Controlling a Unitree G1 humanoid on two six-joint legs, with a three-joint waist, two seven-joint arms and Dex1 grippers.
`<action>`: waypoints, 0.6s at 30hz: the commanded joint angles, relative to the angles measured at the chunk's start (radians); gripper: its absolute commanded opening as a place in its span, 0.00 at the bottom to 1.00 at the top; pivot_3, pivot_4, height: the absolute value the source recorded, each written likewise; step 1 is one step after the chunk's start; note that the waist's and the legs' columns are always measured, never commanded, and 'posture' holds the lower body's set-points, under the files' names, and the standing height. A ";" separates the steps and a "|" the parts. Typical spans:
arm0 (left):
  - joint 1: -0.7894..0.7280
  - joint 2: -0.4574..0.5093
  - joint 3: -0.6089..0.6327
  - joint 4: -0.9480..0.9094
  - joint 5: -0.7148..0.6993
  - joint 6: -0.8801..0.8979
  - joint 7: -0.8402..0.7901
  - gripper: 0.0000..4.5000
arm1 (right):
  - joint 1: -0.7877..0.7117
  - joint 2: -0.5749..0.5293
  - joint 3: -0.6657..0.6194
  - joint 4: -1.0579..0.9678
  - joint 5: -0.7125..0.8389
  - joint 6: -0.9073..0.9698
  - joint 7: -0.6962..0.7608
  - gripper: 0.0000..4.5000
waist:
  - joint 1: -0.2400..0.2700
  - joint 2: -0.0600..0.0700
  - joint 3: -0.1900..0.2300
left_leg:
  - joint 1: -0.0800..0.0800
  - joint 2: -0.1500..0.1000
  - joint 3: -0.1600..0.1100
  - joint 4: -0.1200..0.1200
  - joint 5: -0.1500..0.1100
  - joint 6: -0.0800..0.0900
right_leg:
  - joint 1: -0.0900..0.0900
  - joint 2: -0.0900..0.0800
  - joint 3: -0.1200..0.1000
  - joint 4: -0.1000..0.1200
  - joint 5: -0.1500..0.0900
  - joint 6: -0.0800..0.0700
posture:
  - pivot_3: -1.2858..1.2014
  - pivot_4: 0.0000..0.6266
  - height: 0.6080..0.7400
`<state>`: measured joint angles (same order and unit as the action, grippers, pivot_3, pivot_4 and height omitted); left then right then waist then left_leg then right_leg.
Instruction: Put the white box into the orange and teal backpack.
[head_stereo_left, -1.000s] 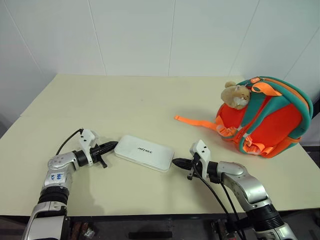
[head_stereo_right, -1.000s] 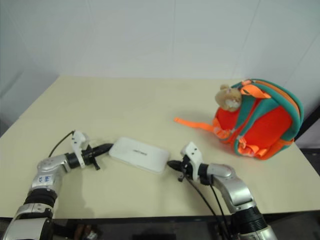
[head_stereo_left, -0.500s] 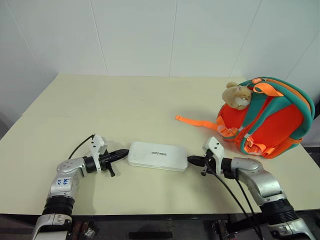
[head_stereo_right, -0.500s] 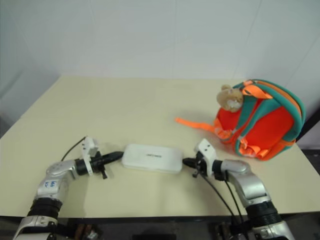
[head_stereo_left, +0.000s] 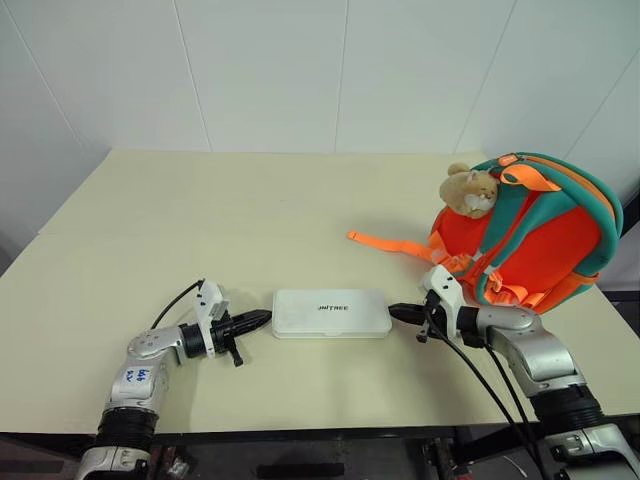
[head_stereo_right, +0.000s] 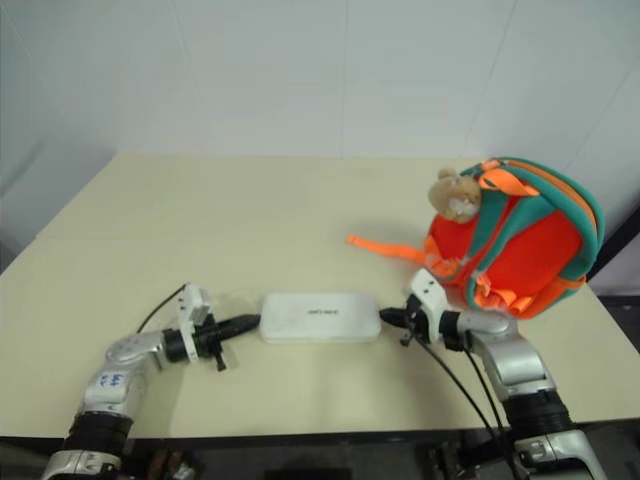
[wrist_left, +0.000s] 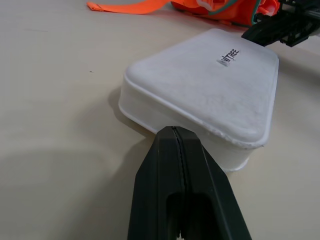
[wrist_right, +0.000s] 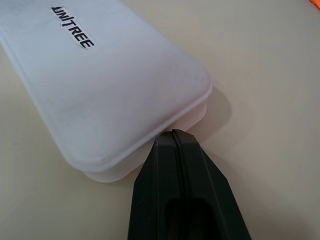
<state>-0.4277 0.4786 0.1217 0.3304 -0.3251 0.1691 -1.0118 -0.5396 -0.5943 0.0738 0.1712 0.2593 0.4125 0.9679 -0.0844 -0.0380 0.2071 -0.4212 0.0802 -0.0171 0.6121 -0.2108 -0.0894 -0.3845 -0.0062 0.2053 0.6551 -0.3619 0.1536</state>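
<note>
Desk: pale cream desk (head_stereo_left: 250, 210), white wall behind.
Box: flat glossy white box (head_stereo_left: 332, 313), touched at both ends.
Pincers: left pincer (head_stereo_left: 262, 319), right pincer (head_stereo_left: 396, 312), both closed tight, tips pressing opposite ends.
Backpack: orange and teal backpack (head_stereo_left: 540, 240), beyond right pincer.

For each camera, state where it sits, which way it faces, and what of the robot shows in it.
Left eye view: on the head, looking forward and down over the table; both arms show, left gripper and right gripper shut at the ends of the white box, the orange and teal backpack to the right.
Right eye view: beside it, same scene.
Left wrist view: on the left wrist, along its shut fingers at the box's end.
Right wrist view: on the right wrist, along its shut fingers at the opposite end.
Shared: the box.
</note>
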 joint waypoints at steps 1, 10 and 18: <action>-0.009 0.028 0.031 0.021 0.024 -0.057 0.054 0.00 | -0.002 -0.015 -0.015 -0.047 0.026 0.020 0.028 0.00 | 0.000 0.000 0.000 | 0.000 0.000 0.000 0.000 0.000 0.000 | 0.000 0.000 0.000 0.000 0.000 0.000 | 0.52 0.24 1.00; 0.046 0.137 0.093 -0.069 -0.064 0.090 0.041 0.28 | 0.026 -0.109 -0.088 -0.089 0.049 0.159 0.015 0.36 | 0.000 0.000 0.000 | 0.000 0.000 0.000 0.000 0.000 0.000 | 0.000 0.000 0.000 -0.001 0.000 0.000 | 0.52 0.24 1.00; -0.029 0.284 0.103 -0.091 -0.244 0.565 -0.049 0.85 | -0.136 -0.151 -0.134 -0.113 0.168 0.497 -0.003 0.98 | -0.005 0.001 0.000 | 0.000 0.000 0.000 -0.001 0.000 0.000 | -0.001 0.000 0.000 0.000 0.000 0.000 | 0.52 0.24 1.00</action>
<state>-0.4154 0.7344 0.2170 0.2509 -0.5172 0.6442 -1.0415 -0.6431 -0.7347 -0.0244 0.0799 0.3885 0.8451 0.9775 -0.0895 -0.0373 0.2076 -0.4214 0.0803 -0.0170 0.6113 -0.2109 -0.0893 -0.3856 -0.0061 0.2053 0.6547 -0.3623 0.1530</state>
